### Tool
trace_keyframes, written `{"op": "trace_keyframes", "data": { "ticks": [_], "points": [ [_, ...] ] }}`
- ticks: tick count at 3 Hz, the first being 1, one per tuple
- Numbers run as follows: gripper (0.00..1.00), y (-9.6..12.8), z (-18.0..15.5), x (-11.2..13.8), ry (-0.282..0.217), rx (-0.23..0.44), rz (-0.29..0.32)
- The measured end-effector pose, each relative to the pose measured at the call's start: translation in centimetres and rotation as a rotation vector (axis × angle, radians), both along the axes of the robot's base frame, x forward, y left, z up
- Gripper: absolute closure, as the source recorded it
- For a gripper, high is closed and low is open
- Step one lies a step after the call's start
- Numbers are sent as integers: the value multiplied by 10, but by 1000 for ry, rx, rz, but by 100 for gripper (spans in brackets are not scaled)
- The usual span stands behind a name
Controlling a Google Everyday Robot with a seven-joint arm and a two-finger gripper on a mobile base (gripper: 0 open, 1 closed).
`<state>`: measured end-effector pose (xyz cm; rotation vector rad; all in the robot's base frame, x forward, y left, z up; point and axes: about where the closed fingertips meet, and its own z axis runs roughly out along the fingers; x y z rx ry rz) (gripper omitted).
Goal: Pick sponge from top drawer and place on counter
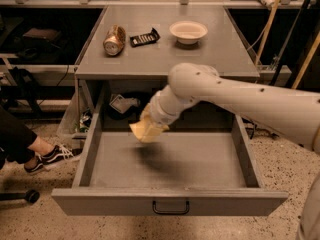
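Hanging above top drawer (pixel 200 161) floor, gripper (pixel 150 123) holds sponge (pixel 145 132) clamped between jaws.

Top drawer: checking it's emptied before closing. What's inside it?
Bare drawer floor; the gripper holds the sponge above it. A crumpled packet lies at the back; the arm hides the back right.

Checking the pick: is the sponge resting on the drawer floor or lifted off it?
Lifted: the sponge hangs in the gripper above the drawer floor, its shadow lying separately beneath.
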<state>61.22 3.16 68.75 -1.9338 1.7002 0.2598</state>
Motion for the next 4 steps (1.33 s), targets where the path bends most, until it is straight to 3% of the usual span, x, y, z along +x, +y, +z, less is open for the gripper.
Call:
{"op": "trace_keyframes", "data": {
  "ticks": [1, 2, 3, 4],
  "points": [
    [100, 39, 43, 5, -98, -44, 29],
    [100, 39, 43, 5, -98, -44, 29],
    [100, 24, 49, 16, -68, -44, -8],
    [100, -35, 45, 44, 36, -46, -99]
  ]
}}
